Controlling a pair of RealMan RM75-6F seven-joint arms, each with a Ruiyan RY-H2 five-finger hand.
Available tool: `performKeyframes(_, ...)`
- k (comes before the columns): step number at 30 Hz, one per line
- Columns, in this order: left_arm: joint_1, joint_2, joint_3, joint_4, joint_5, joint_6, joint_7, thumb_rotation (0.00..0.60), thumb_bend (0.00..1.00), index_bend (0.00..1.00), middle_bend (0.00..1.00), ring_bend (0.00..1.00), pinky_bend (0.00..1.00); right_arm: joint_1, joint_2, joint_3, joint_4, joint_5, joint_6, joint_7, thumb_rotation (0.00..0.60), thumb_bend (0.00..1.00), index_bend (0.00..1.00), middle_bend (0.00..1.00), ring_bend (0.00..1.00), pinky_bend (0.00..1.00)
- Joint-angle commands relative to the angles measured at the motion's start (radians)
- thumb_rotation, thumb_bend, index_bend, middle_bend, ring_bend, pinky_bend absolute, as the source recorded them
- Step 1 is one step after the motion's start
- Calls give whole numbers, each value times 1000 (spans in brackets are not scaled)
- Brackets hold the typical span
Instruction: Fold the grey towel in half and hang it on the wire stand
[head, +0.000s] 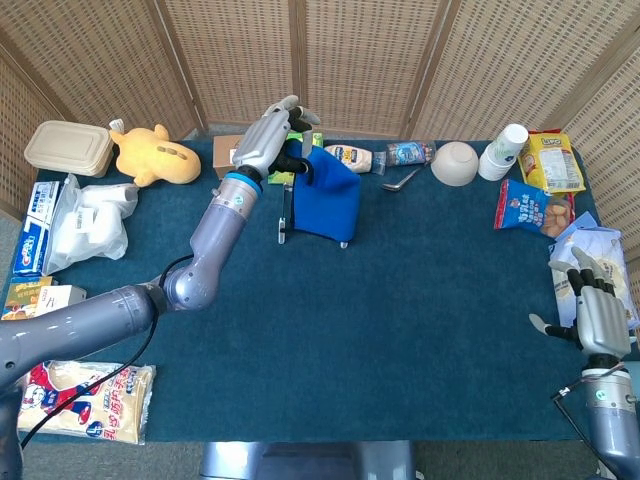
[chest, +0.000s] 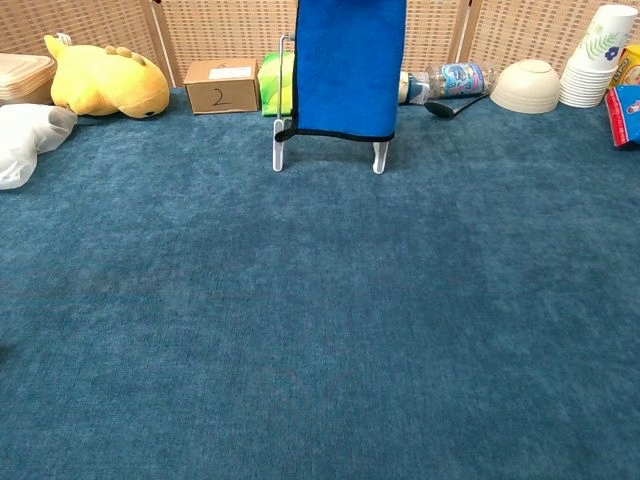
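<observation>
Blue towel (head: 328, 195) held folded in front of wire stand (head: 285, 213), covering its right end, left post bare. Left hand (head: 270, 135) above stand's left end, fingers pinching towel's top edge. Right hand (head: 594, 312) far right of stand, fingers spread, holding nothing.

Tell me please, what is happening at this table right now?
The robot's left hand holds a blue towel at its top in front of the wire stand at the back of the table. The towel drapes down in front of the stand, its lower edge just above the stand's feet. The right hand rests open near the right edge of the table, holding nothing. The towel is not released yet.
</observation>
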Motion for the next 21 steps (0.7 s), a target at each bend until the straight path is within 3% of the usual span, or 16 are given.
performKeyframes(1, -30, -43, -3, 82, -2, -10, 4, 600, 584, 758, 299, 68, 0, -3, 3, 1, -3, 1, 1, -3, 600, 153, 214, 61, 0, 0)
performKeyframes(21, -120, -274, -3, 575, 9, -162, 19, 600, 583, 754, 295, 65, 0, -16, 21, 11, -42, 25, 15, -44, 600, 151, 203, 61, 0, 0)
